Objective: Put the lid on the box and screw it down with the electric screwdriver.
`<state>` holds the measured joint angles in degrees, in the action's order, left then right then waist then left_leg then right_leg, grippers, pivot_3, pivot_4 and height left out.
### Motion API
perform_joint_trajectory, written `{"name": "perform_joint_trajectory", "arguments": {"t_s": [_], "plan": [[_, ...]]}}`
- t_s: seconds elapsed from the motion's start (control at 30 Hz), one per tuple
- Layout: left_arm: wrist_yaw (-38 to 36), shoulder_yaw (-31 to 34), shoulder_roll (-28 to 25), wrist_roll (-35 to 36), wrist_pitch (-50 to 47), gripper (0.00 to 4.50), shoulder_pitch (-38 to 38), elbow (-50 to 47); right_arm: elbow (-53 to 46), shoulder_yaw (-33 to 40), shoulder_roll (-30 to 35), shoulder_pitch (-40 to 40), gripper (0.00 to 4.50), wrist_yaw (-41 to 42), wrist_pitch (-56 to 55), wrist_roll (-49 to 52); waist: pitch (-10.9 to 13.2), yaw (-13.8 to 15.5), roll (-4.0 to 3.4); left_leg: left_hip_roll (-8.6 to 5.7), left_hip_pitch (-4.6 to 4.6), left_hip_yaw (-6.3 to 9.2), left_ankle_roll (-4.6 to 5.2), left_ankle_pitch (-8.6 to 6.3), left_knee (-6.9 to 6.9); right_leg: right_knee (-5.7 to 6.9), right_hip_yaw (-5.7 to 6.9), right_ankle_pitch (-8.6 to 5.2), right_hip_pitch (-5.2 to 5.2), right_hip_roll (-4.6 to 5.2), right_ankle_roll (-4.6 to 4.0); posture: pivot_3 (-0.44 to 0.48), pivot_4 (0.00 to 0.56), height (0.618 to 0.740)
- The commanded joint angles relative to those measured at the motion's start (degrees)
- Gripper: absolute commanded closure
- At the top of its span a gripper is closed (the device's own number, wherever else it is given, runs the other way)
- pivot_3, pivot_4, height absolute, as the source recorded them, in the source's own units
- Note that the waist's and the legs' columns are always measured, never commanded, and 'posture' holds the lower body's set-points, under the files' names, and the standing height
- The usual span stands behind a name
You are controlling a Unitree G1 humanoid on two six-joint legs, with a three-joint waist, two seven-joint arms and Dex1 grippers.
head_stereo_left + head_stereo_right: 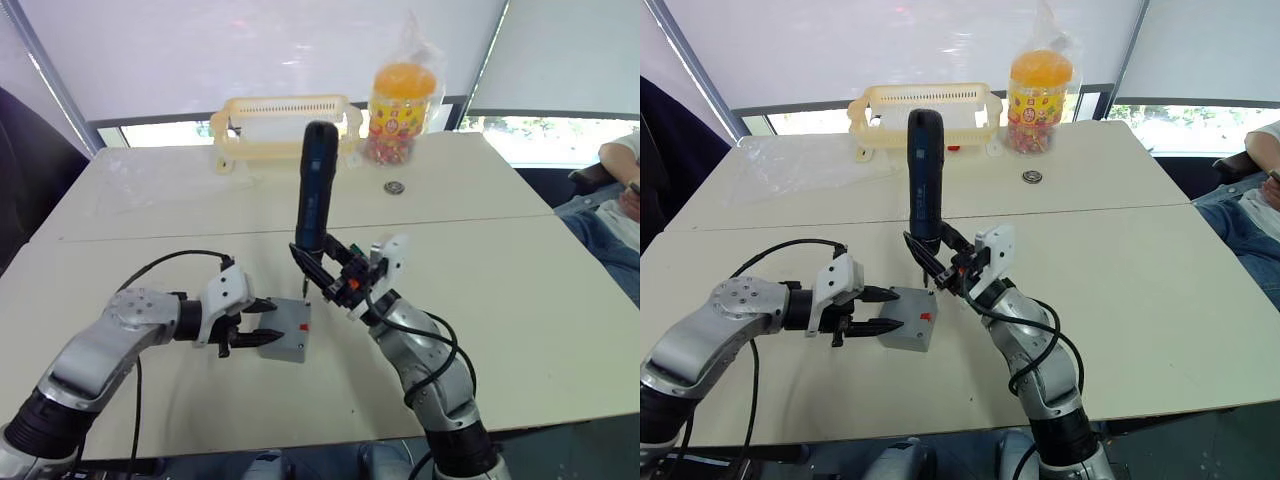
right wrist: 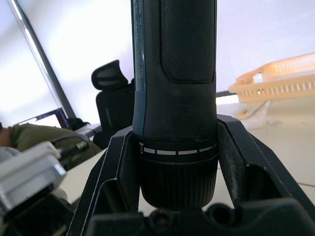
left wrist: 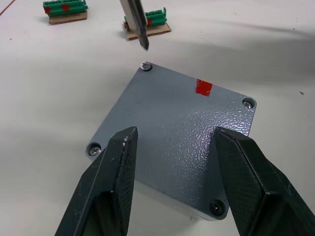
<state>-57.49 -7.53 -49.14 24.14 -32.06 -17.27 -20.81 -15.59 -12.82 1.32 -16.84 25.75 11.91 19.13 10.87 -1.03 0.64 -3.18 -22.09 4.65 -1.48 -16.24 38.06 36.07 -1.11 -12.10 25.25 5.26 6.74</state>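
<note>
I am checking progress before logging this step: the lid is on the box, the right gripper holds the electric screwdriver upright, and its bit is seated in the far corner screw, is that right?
Not quite. The left wrist view shows the electric screwdriver's bit hanging just above the far corner screw, not seated in it. The rest holds: the lid is on the box, and the right gripper holds the tool upright.

No text, label or number is legible on anything in view.

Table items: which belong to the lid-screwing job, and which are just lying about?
Job: lid on box; electric screwdriver in right gripper; left gripper part open over box.
Lying about: yellow basket, snack jar, two green connector blocks.
</note>
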Motion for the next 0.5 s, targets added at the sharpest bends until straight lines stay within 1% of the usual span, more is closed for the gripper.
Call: {"name": "perform_joint_trajectory", "arguments": {"t_s": [0.03,0.5], "plan": [[-0.5,-1.6,-0.1,-1.4,-1.1,2.03,1.4,0.8,-1.9,-0.6,-0.3,-0.4,2.71,1.1,-3.7,-0.6,0.0,0.0,0.0,0.0,0.01,0.0,0.0,0.0,0.0,0.0,0.0,0.0,-0.01,0.0,0.0,0.0,0.15,0.74],[0.0,-1.2,0.2,-1.0,-1.8,2.03,1.5,0.4,1.5,-0.4,-0.2,0.4,2.71,1.8,-6.5,-2.3,0.0,0.0,0.0,0.0,0.1,0.01,0.0,0.0,0.0,0.0,0.0,0.0,-0.1,0.0,0.0,0.0,0.15,0.74]]}}
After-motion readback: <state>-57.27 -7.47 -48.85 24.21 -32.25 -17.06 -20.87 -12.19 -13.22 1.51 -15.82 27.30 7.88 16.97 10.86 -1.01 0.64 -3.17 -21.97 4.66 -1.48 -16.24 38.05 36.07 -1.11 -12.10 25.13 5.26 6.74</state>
